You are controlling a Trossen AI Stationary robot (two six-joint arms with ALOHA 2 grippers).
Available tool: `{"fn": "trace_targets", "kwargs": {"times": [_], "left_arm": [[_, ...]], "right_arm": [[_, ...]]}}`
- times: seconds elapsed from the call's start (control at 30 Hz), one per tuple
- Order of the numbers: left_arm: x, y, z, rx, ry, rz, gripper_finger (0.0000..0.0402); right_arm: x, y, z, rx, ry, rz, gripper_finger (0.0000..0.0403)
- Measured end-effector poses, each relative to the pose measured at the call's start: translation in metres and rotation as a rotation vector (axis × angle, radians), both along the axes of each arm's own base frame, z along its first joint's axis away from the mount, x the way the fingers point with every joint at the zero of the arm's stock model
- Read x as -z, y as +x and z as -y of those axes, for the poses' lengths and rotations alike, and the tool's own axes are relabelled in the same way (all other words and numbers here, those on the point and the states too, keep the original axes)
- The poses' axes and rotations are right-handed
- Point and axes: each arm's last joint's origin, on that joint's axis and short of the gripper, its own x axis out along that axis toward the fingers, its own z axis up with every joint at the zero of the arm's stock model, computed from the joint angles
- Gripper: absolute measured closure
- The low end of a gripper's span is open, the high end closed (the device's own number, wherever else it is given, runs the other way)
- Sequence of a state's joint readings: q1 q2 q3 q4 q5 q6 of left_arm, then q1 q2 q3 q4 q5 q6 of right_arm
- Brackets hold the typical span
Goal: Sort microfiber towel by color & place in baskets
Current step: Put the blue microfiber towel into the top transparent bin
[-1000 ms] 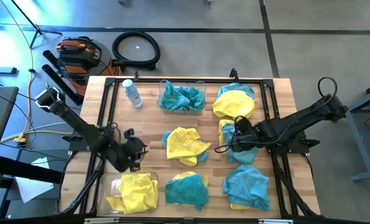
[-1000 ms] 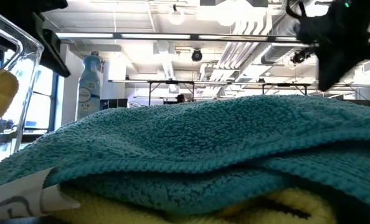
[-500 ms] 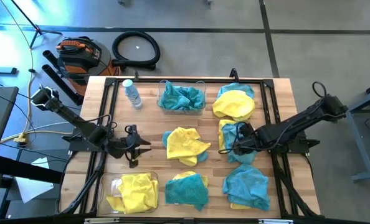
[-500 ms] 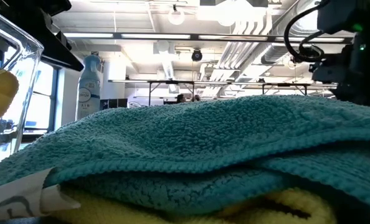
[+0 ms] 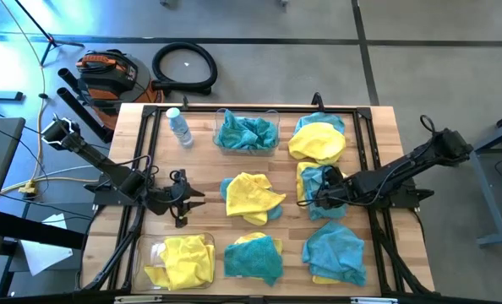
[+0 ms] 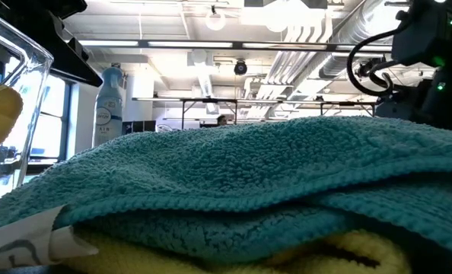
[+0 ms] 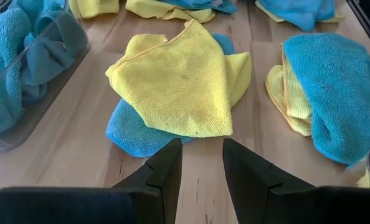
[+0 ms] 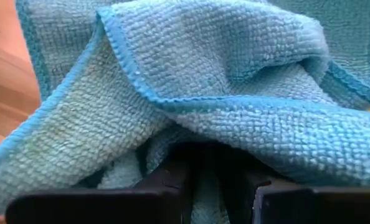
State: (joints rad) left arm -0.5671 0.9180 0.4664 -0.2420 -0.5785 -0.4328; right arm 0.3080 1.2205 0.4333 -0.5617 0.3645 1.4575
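Observation:
Teal and yellow microfiber towels lie in piles on the wooden table. The far-middle basket (image 5: pixel 248 133) holds teal towels and the near-left basket (image 5: pixel 179 260) holds yellow ones. My right gripper (image 5: pixel 312 198) points down into a crumpled teal towel (image 5: pixel 320 179) that lies on a yellow one right of centre. Its jaws stand a little apart. My left gripper (image 5: pixel 192 201) hovers open above bare wood, left of the central yellow towel (image 7: pixel 179 81), which rests on a blue one. My right gripper comes from above, slanting down, and its fingertips (image 8: pixel 175 180) are sunk among the raised folds of the teal towel (image 8: pixel 203 106). Some cloth (image 8: pixel 203 208) shows low in the gap between them. The towel lies slack on the pile and is not lifted.
A small air-freshener spray can stands at the far left. Other towel piles lie far right (image 5: pixel 317 139), near middle (image 5: pixel 253 256) and near right (image 5: pixel 334 253). In the low view a teal towel (image 6: pixel 233 183) fills the foreground. Bare wood (image 5: pixel 202 165) shows between the piles.
My right gripper has sunk straight down onto the teal towel right of centre, and its fingers are now in the folds. My left gripper has drawn back a little from above the near-left basket and tipped up toward level, then kept still.

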Motion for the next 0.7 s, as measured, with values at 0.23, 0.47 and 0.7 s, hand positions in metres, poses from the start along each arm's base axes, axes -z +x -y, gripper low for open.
{"fn": "trace_targets", "kwargs": {"times": [0.23, 0.47, 0.7], "left_arm": [[0.000, 0.000, 0.000, -0.002, 0.000, -0.003, 0.0296], [0.006, -0.005, -0.003, -0.026, 0.013, -0.068, 0.0296], [0.008, -0.006, -0.005, -0.051, 0.065, -0.080, 0.0296]], "right_arm": [[-0.010, 0.003, -0.002, -0.058, -0.002, -0.060, 0.0395], [-0.080, 0.023, -0.005, -0.086, -0.139, -0.106, 0.0399], [-0.168, 0.042, -0.003, -0.144, -0.346, 0.044, 0.0402]]}}
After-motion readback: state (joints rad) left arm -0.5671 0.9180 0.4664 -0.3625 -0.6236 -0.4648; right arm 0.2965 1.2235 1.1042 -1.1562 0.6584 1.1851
